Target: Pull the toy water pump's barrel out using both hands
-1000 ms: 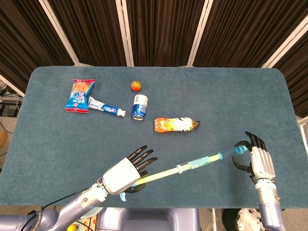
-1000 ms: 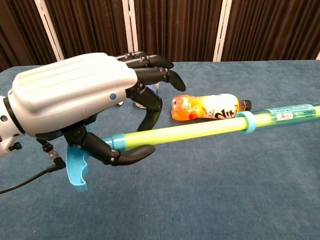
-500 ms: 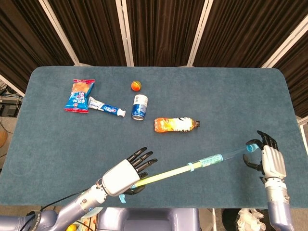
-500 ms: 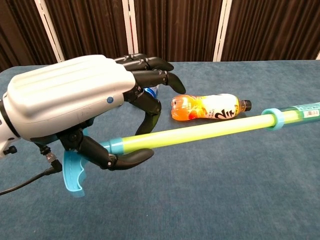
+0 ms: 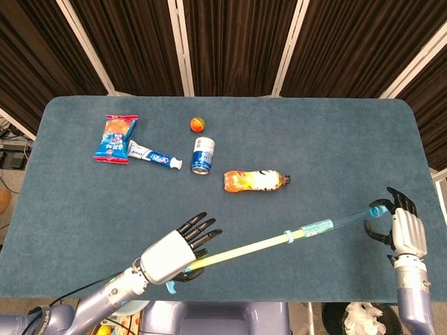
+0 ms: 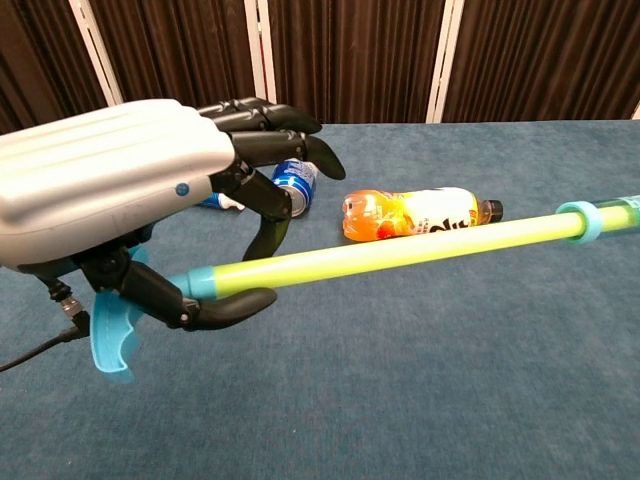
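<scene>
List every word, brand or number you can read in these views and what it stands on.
None can be read for certain.
Orange bottle: dark characters on a white label, too blurred.
Blue can: print too small.
Toothpaste tube: lettering too small.
Snack bag: print too small.
Pump barrel: label unreadable.

Looks like a robot lab setup to me: a desk [image 5: 84, 209] covered in teal carpet-like cloth, dark curtains [image 5: 230, 42] with white frame poles behind, random test props scattered around.
</scene>
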